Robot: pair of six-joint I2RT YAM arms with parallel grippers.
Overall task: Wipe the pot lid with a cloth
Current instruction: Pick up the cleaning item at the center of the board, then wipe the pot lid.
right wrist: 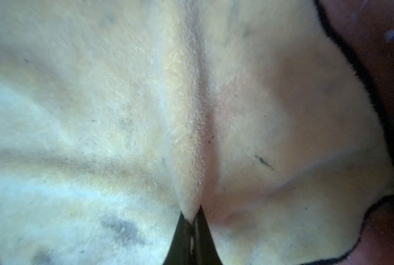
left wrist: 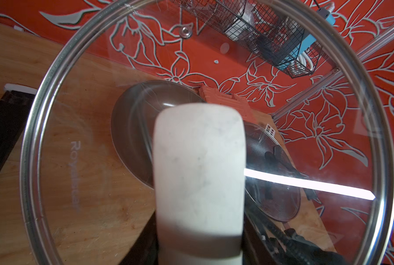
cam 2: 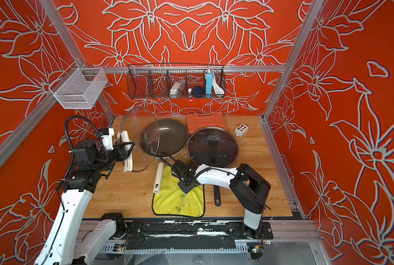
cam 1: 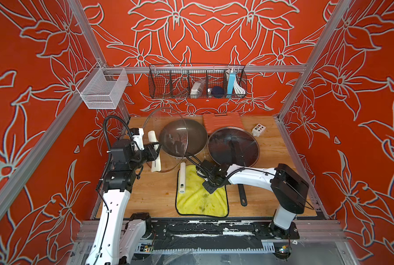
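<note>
The pot lid (cam 1: 145, 124) (cam 2: 125, 124) is clear glass with a steel rim and a white handle (cam 1: 155, 158) (cam 2: 127, 160). It is held up on edge over the table's left. My left gripper (cam 1: 156, 148) (cam 2: 129, 146) is shut on that handle. In the left wrist view the handle (left wrist: 198, 160) fills the middle and the glass (left wrist: 76, 137) spreads round it. The yellow cloth (cam 1: 200, 199) (cam 2: 177, 202) with black edging lies flat at the front centre. My right gripper (cam 1: 200, 172) (cam 2: 176, 172) is shut on a raised fold of the cloth (right wrist: 99, 114), its fingertips (right wrist: 193, 220) pinching the ridge.
A grey wok (cam 1: 187, 135) sits behind the lid; its white handle (cam 1: 182, 177) lies on the cloth's left edge. To the right is a lidded black pan (cam 1: 234, 146) with a black handle (cam 1: 242, 195). An orange case (cam 1: 222, 120), a button box (cam 1: 258, 130) and two wire baskets (cam 1: 196, 82) (cam 1: 104, 88) sit behind.
</note>
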